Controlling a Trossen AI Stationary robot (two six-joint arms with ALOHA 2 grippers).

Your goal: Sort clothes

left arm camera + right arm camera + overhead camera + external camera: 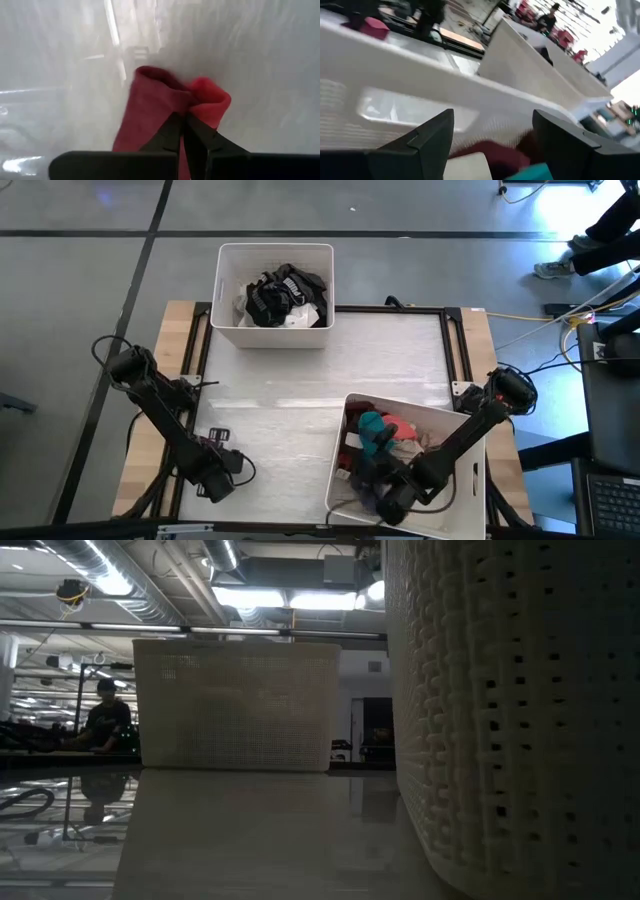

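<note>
A maroon garment (155,102) lies bunched on the white table top near its front left corner, with my left gripper (185,131) shut on it. In the high view that gripper (215,480) hides the cloth. My right gripper (495,145) stands open inside the near right bin (425,404), low over its pile of teal, pink, maroon and purple clothes (385,435). A maroon piece (490,152) shows below and between its fingers. Black and white clothes (280,295) lie in the far bin (276,248). My left gripper pinches a raised fold of the maroon garment (192,107) between its two fingertips. The fingers come from above and point down. The cloth bulges up on either side of the tips, and the rest of it lies on the table.
The two white bins stand on the table top (300,380), one at the far edge and one at the near right; in the low view the far bin (235,705) and the near bin's wall (520,710) fill much of the picture. People show in the room beyond.
</note>
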